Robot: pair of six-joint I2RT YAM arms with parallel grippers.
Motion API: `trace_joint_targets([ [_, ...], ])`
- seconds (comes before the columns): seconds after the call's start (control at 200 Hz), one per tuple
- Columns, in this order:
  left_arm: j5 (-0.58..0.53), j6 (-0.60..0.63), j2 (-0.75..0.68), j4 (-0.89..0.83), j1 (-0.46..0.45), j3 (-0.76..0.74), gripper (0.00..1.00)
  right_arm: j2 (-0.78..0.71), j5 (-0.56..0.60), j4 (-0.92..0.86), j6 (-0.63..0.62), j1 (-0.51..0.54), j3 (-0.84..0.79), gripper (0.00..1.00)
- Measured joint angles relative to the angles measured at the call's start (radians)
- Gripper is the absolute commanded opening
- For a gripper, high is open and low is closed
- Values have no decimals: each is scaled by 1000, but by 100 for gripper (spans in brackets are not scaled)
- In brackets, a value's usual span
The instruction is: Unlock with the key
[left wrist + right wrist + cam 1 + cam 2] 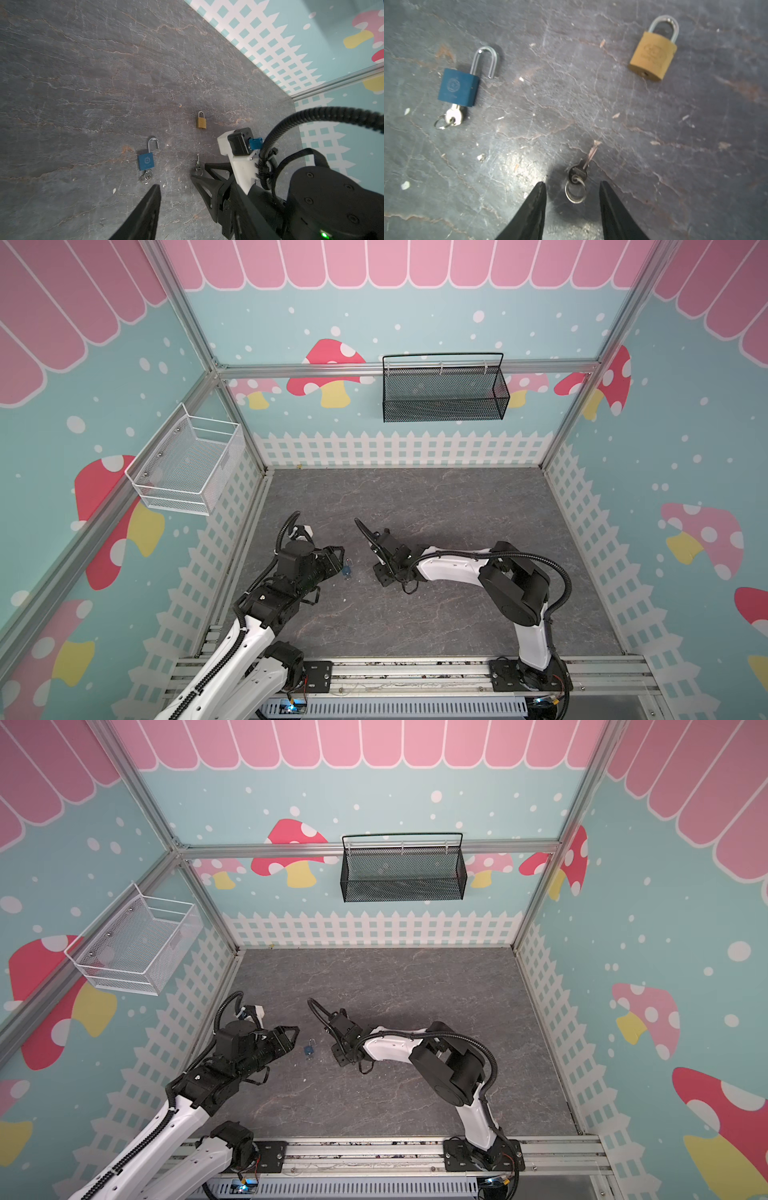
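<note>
Grey stone bench [695,166]: the key [578,172] lies untouched between the spread fingers [537,199] of the right gripper [572,184]. The left gripper [341,560] is spread too, holding nothing.

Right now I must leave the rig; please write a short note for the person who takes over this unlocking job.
Left tool: open, empty, near the blue padlock.
Right tool: open, low over the table, tips on either side of the ring of the key; nothing gripped yet.
Key: loose on the table, near the two padlocks.
Done: blue padlock's shackle is open, a second key in its keyhole.
Left: brass padlock is shut, keyhole empty. Probably grasp the key, insert it there, turn.
</note>
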Motion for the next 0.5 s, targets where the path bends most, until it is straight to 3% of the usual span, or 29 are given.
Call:
trace_joint_targets([
  [0.5,1,0,18,-2,0,0,54,8,5,-6,1,0,-1,30],
])
